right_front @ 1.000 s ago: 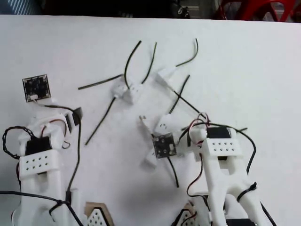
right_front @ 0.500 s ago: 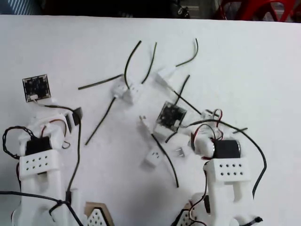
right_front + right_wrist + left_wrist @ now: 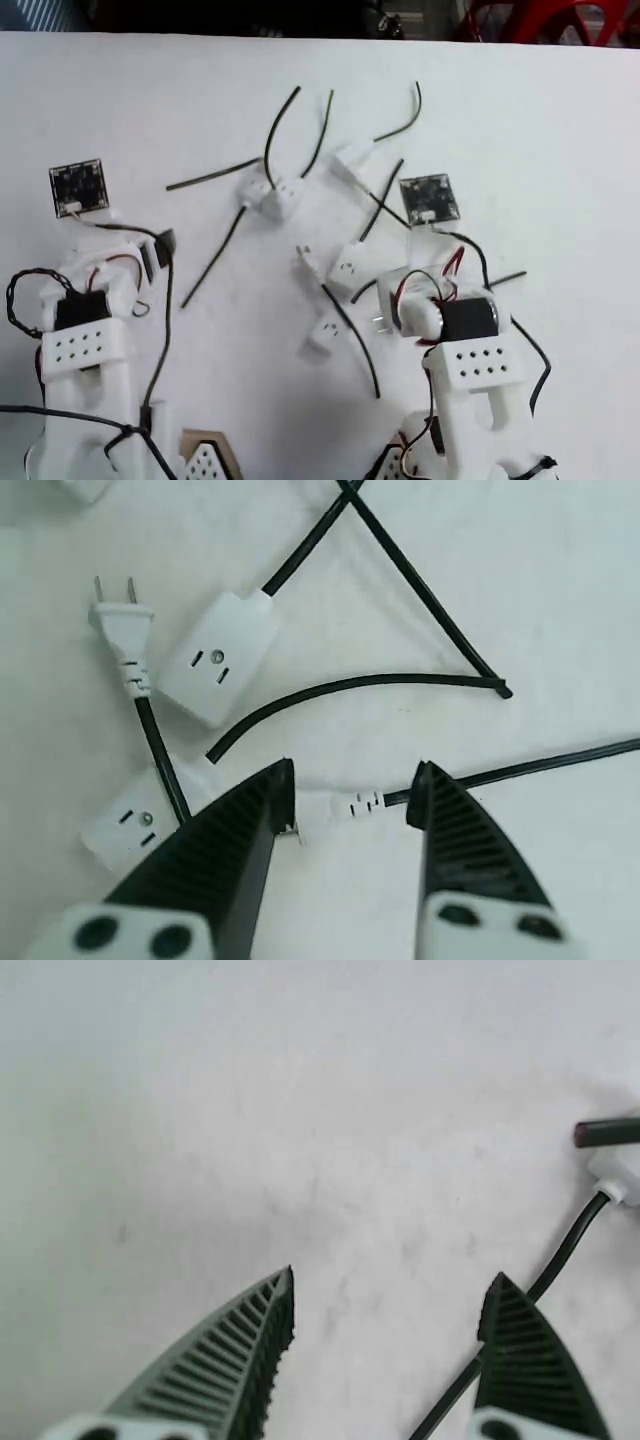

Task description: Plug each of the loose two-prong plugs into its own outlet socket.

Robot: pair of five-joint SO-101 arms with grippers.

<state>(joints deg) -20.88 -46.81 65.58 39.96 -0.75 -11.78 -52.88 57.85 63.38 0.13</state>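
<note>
Your right claw [image 3: 355, 775] hangs with its fingers spread, straddling a white two-prong plug [image 3: 345, 805] that lies flat on the tabletop [image 3: 560, 570]. One finger covers the plug's prong end in the wrist view, and you can't tell whether either finger touches it. From above, its prongs peek out just beside the right arm [image 3: 470, 350], near the tabletop edge where the arms stand, right of the middle.

Just past the claw lies an outlet socket [image 3: 218, 655] on a black cord. A second plug [image 3: 120, 615] sits right beside it with both prongs bare, not inserted. A second socket [image 3: 125, 825] is half hidden behind a finger. A white block [image 3: 80, 488] is cut off by the frame, with too little showing to name it.

Your left claw [image 3: 392, 1280] is spread too, over bare tabletop toward the left edge. A black cable [image 3: 560, 1250] runs past one finger up to a white fitting [image 3: 620, 1170], itself cut by the frame.
</note>
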